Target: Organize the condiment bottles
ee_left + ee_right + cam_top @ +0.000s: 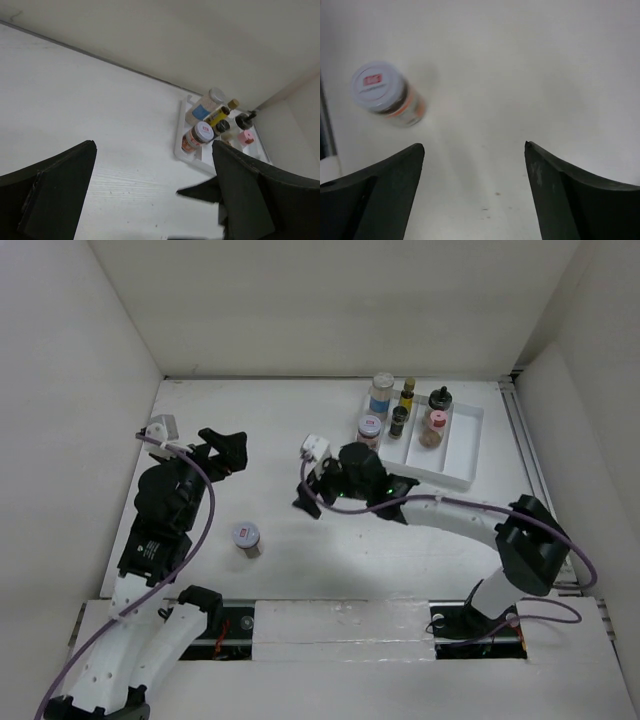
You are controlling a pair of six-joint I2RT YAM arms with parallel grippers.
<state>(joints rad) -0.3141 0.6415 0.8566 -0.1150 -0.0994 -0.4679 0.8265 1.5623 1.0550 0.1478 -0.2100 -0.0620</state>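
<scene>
- My right gripper point(472, 147) hangs released, jaws wide and nothing between them. The lone jar point(387, 94) stands on the table point(300, 420) ahead of it and off to one side, well apart from the white tray point(470, 455).
- If I approach off-centre, one finger may clip the jar and tip or roll it.
- The six bottles point(398, 420) crowd the tray, so a careless set-down could knock a slim one over.
- My left gripper point(228, 445) is likewise released and empty. Reaching with both arms risks a clash.
</scene>
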